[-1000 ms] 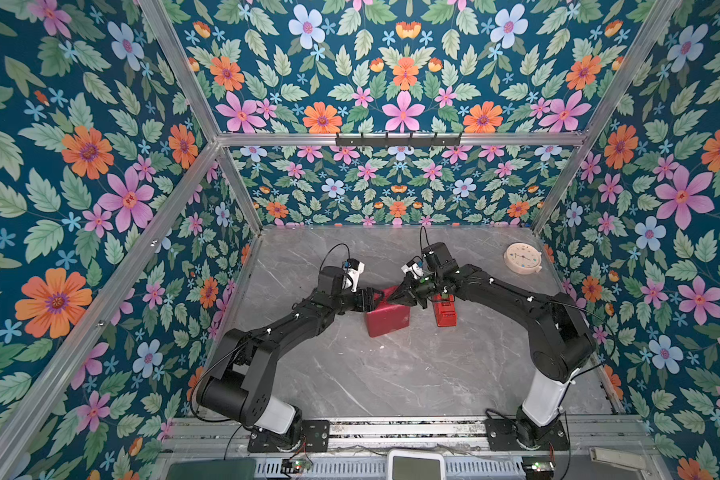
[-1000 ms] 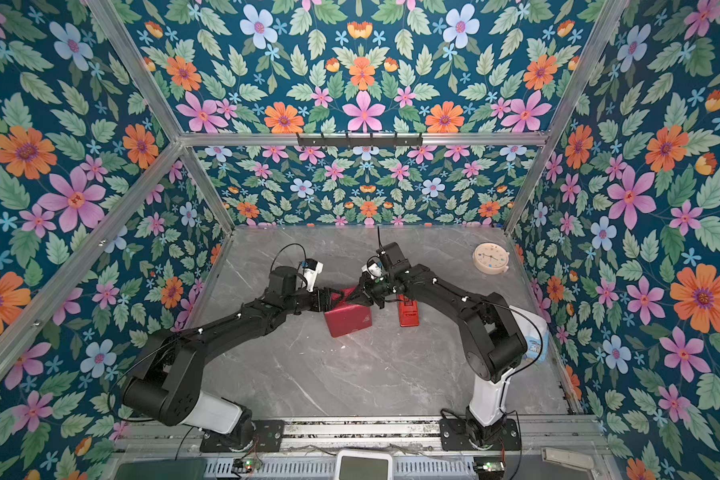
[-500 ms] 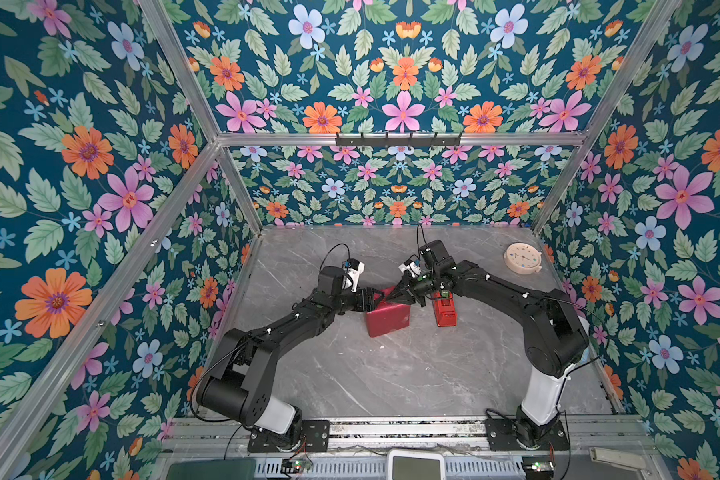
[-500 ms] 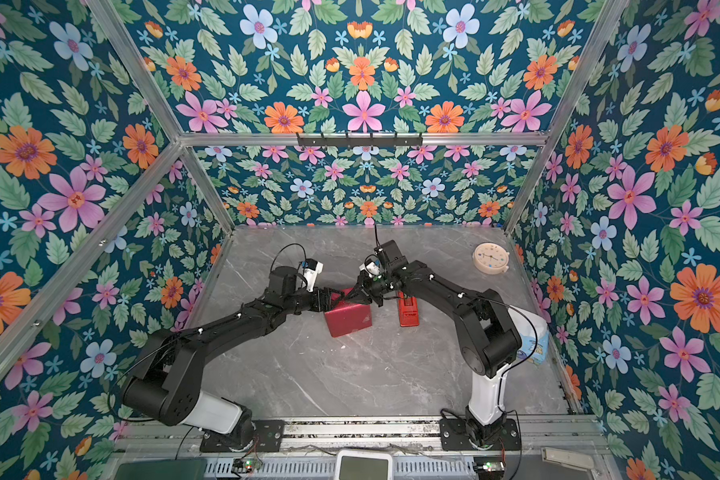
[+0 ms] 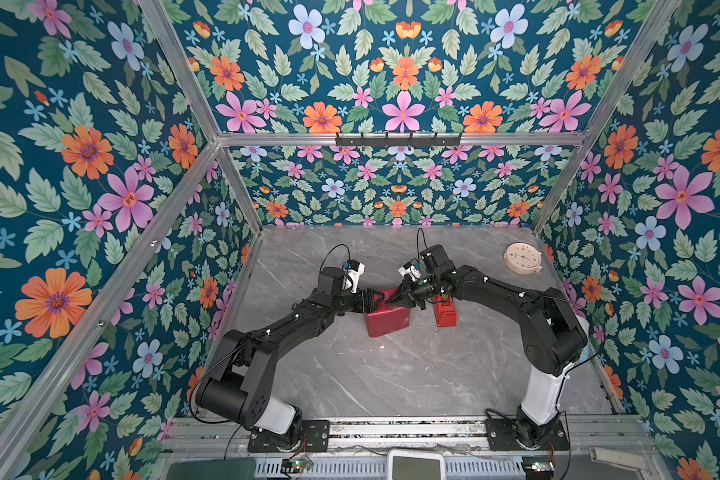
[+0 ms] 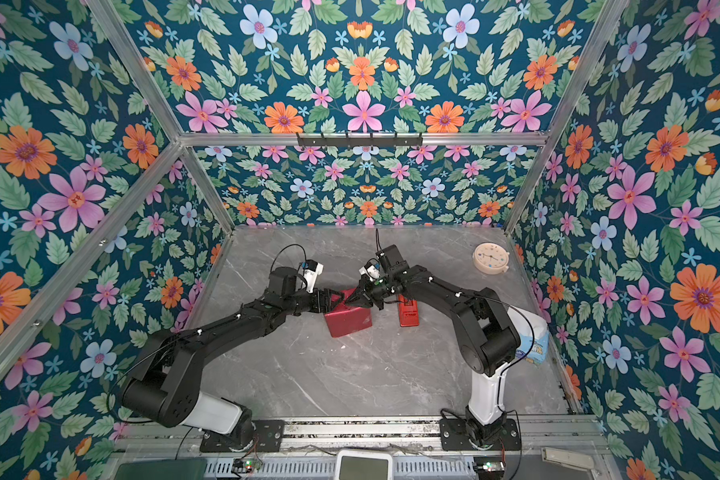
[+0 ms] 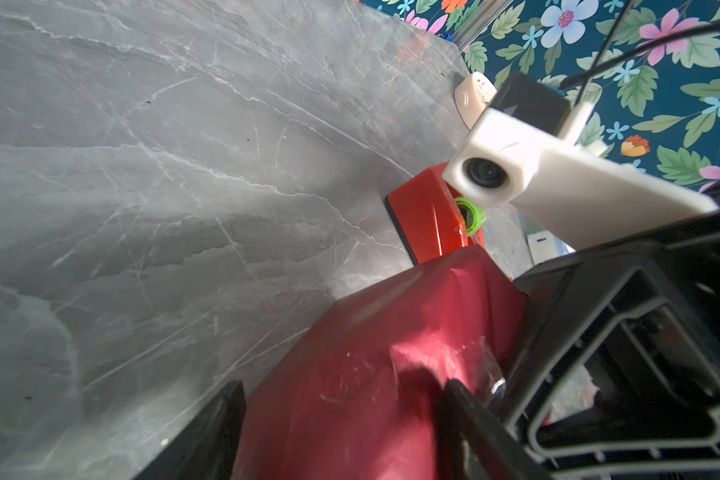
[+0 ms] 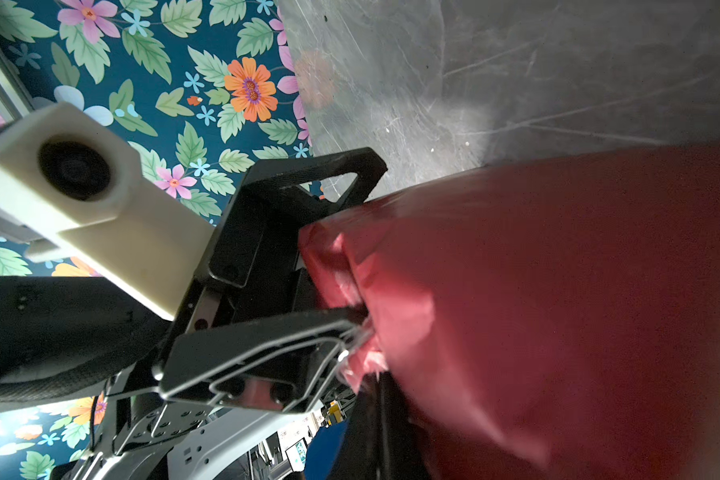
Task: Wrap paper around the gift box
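parcel near the middle of the grey marble table [image 5: 391, 374]; the paper [image 5: 387, 322], glossy red side out, covers the gift box, so the box's own surface is hidden; same in both top views, paper [image 6: 348, 320]. the folds at the parcel's far-left end are crumpled, and a scrap of clear tape [image 7: 491, 376] lies on them.

left gripper [image 5: 373, 298] at that end, jaws wide apart with the crumpled fold between them; left wrist view shows red paper filling the gap of the left gripper [image 7: 337, 428]; whether the pads press the paper i cannot tell.

right gripper [image 5: 396, 296] closed, its tip at the parcel's far edge, just beside the left gripper; whether it pinches any paper i cannot tell.

red tape dispenser [image 5: 444, 313] just right of the parcel, partly under the right arm; round cream clock [image 5: 522, 258] well apart in the far right corner.
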Available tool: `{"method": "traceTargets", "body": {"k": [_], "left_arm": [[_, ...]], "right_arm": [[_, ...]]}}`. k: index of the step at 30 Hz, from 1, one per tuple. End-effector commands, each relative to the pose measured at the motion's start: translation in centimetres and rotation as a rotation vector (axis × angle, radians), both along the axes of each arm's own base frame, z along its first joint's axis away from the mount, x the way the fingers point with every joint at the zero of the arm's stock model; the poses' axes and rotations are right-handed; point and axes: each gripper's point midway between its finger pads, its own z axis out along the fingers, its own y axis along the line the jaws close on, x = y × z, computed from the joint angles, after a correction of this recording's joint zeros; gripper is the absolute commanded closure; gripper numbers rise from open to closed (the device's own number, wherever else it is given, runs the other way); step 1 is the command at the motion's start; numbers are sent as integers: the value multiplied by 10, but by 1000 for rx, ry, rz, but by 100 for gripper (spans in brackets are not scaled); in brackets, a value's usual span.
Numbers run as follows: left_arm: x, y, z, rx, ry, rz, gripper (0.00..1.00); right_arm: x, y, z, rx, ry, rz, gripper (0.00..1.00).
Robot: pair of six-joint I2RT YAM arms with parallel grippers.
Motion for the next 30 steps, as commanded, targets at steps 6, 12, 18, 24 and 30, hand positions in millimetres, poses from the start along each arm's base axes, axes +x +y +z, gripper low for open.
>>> {"method": "traceTargets", "body": {"k": [6, 12, 18, 24, 30], "left_arm": [[-1, 5, 3, -25, 15, 53, 18], [3, 10, 25, -57, -56, 97, 15], [1, 4, 45, -119, -101, 69, 13], [5, -10, 32, -105, -49, 21, 8], [4, -19, 12, -61, 1, -18, 7]], "right_arm": [[-9, -15, -37, -121, 65, -30, 100], [-10, -16, -37, -127, 63, -35, 100], [-9, -17, -38, -132, 62, -36, 100], [-9, -16, -37, -132, 63, -35, 100], [-7, -16, -36, -133, 57, -34, 100]]}}
